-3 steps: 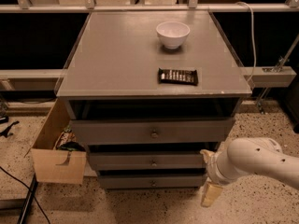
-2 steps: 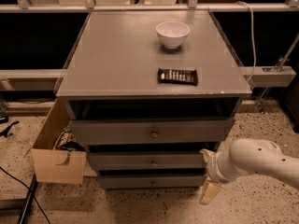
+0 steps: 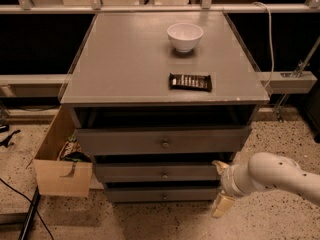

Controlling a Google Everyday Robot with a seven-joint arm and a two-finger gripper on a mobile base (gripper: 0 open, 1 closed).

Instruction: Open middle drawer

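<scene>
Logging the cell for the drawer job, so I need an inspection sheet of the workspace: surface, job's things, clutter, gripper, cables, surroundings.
Surface: gray cabinet top, carrying two items.
Job's things: middle drawer, round knob at centre, dark gap above its front.
Clutter: white bowl near the back; dark snack packet near the front edge.
Gripper: gripper at the middle drawer's right end, fingers apart, holding nothing.
Cables: white cable at the right; black cable on the floor, left.
Surroundings: open cardboard box left of the cabinet; speckled floor.
</scene>
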